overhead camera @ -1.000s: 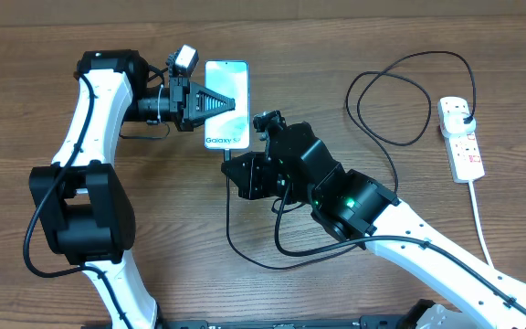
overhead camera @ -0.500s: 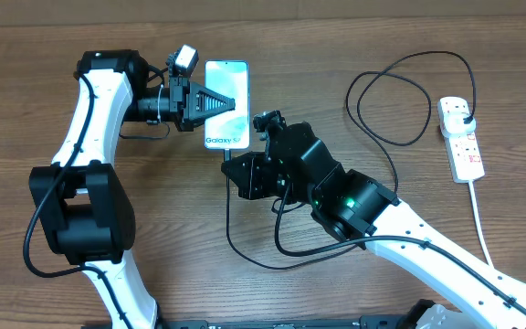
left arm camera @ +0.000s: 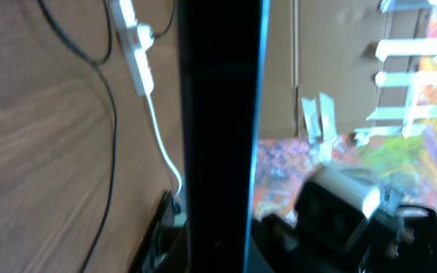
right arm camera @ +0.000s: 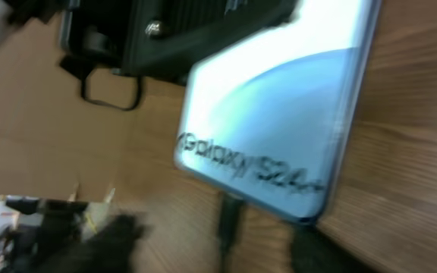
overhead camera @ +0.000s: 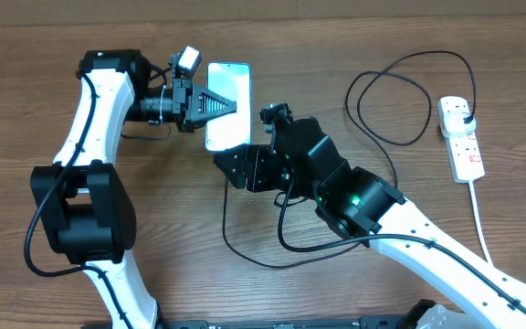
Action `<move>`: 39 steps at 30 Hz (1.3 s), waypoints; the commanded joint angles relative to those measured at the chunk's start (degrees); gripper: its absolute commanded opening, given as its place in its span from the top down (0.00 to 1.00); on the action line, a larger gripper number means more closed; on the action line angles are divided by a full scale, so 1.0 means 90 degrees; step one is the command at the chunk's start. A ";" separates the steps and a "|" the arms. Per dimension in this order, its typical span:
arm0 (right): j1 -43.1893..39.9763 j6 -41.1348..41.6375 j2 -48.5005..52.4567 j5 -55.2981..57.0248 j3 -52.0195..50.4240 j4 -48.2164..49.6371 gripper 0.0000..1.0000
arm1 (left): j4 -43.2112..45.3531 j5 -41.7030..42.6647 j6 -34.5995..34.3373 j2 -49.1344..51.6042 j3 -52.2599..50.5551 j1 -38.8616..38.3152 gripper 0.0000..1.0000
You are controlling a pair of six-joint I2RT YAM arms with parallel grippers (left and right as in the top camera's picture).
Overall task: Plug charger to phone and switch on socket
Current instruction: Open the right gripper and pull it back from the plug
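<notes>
The phone point(overhead camera: 229, 100) is held above the table with its light blue screen up. My left gripper point(overhead camera: 215, 105) is shut on its left edge. In the left wrist view the phone point(left arm camera: 218, 114) shows edge-on, a dark bar held between the jaws point(left arm camera: 218, 254). In the right wrist view the charger's connector tip point(right arm camera: 230, 216) meets the bottom edge of the phone point(right arm camera: 279, 114), just below the "Galaxy S24" text. My right gripper point(right arm camera: 218, 254) stands open, one finger on either side of the cable without touching it. The charger cable point(overhead camera: 245, 256) loops over to the socket point(overhead camera: 464, 146), where its black plug point(overhead camera: 464, 114) sits.
The socket's thick white cord point(overhead camera: 484, 233) runs toward the front right edge of the table. The black cable makes a wide loop point(overhead camera: 386, 87) at the back right and a lower loop under my right arm point(overhead camera: 354, 201). A cardboard wall stands behind the table.
My right gripper has opened and let go of the connector, and the right arm has moved slightly up toward the phone. The left gripper still holds the phone.
</notes>
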 commanded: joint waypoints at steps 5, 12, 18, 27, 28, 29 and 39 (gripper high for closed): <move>-0.0289 -0.0073 -0.0172 0.0362 0.0226 -0.0860 0.00 | -0.0138 -0.0243 0.0032 -0.0221 0.0034 -0.0160 0.96; -0.0651 -0.0284 -0.0719 -0.0274 0.0226 -0.1430 0.00 | -0.0138 -0.0381 0.0083 -0.0221 0.0034 -0.0165 0.96; -0.1508 -0.0721 -0.0952 -0.1324 0.0223 -0.2271 0.00 | -0.0148 -0.0381 0.0083 -0.0221 0.0034 -0.0168 0.96; -0.2363 -0.1540 -0.0911 -0.1846 0.0221 -0.3288 0.00 | -0.0117 -0.0384 0.0155 -0.0221 0.0034 -0.0233 0.96; -0.2399 -0.1610 -0.0901 -0.1936 0.0216 -0.3296 0.00 | -0.0114 -0.0384 0.0155 -0.0221 0.0034 -0.0238 0.96; -0.2438 -0.1649 -0.0889 -0.2016 0.0211 -0.3298 0.00 | -0.0114 -0.0384 0.0153 -0.0221 0.0034 -0.0240 0.96; -0.2574 -0.1787 -0.0872 -0.2268 0.0192 -0.3157 0.00 | -0.0121 -0.0432 0.0151 -0.0221 0.0034 -0.0255 0.96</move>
